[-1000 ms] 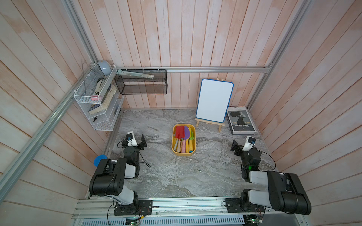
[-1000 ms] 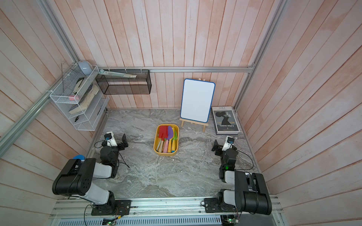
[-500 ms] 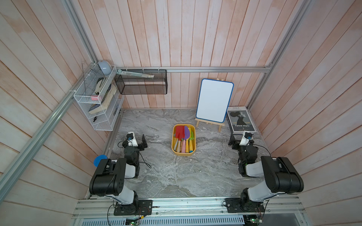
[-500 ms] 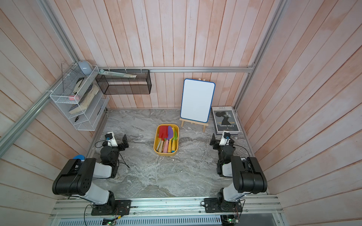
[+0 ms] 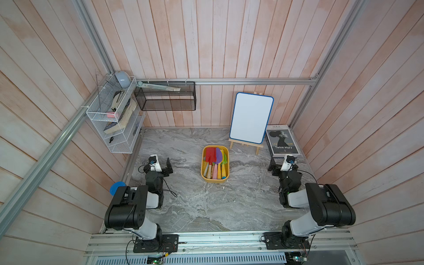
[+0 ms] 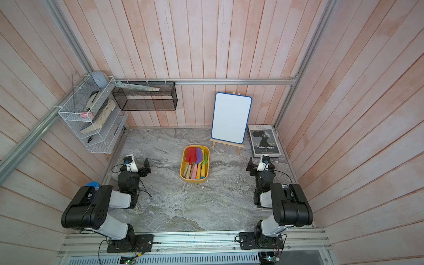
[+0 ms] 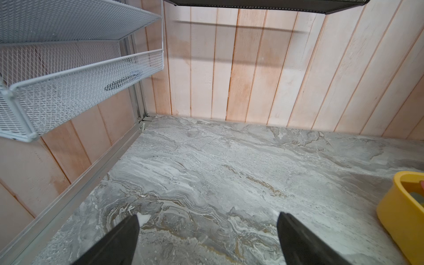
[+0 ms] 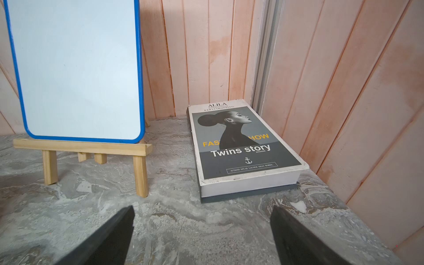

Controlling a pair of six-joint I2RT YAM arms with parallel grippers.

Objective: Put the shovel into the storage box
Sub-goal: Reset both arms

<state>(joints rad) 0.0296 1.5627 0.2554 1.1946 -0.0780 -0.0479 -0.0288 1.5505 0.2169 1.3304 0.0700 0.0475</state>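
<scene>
Pink wood walls (image 5: 229,46) close in a grey marble table (image 5: 195,206). Mid-table sits the yellow storage box (image 5: 215,181), & every place below is told from that box.

Inside it lie at least 3 toy shovels, side by side, blades toward the far wall: a red shovel (image 5: 210,155), a purple shovel (image 5: 218,156) & a green shovel (image 5: 225,158). In both top views no shovel lies on the table outside the box.

The left gripper (image 7: 209,215) sits well apart from the box, on the robot's left of it. Its 2 fingers are spread wide w/ nothing between them, only bare table. The right gripper (image 8: 202,207) sits well apart on the other side of the box, fingers also wide & empty. It looks at a book (image 8: 241,149) & a whiteboard (image 8: 75,68), which are past the box by the far wall.

So the job looks done, & the step in hand is prob. just resting. To do that well, both arms should hold off from the box so nothing bumps it. It's worth a check that each handle is inside the rim; they seem to be. If 1 more shovel turned up, it should go in the same way as the rest & be let go low, so it can't bounce out.
</scene>
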